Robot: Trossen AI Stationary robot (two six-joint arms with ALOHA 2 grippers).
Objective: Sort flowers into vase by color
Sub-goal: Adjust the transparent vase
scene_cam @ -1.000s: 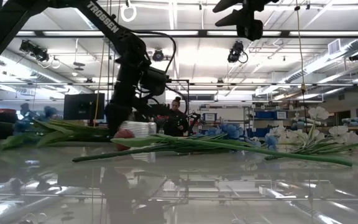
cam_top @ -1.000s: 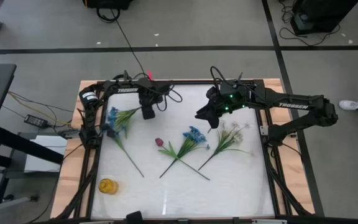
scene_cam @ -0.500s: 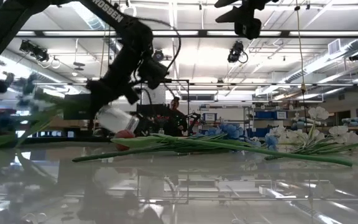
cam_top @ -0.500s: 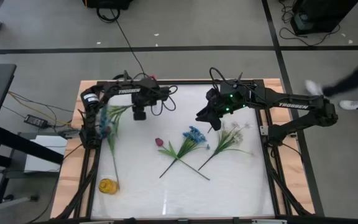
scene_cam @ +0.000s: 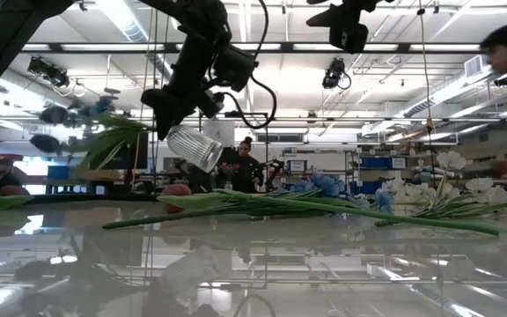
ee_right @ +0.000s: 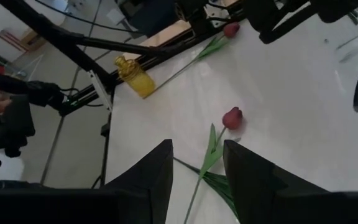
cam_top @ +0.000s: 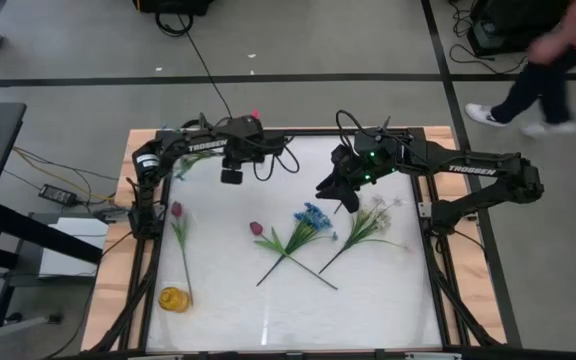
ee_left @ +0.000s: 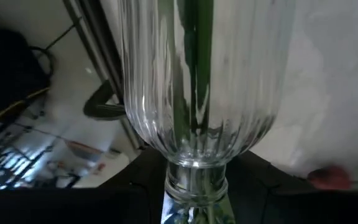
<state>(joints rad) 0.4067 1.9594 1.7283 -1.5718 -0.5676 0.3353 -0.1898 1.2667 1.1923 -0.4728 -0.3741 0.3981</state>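
My left gripper is shut on a clear ribbed vase above the table's far left. Blue flowers with green leaves stick out of it. A pink tulip lies flat at the left, its stem end beside a small yellow vase. In the middle lie a second tulip, a blue flower and a white spray, their stems crossing. My right gripper hangs open above them, with nothing between its fingers. My left gripper pinches the vase's narrow neck between its two fingers, one on each side. The fingers slant down from the table's far side, and the ribbed body reaches out beyond them with green stems inside. The vase hangs tilted, clear of the table.
A raised wooden and black frame runs round the white table top. Cables hang off the left arm. A person walks past on the floor beyond the far right corner. Bare table lies along the near edge.
My left gripper has risen with the vase and tipped, lifting it off the table. The blue flowers in it have come up from the table's left side. The long stem at the left has swung its near end toward the yellow vase, and the pink tulip now shows there.
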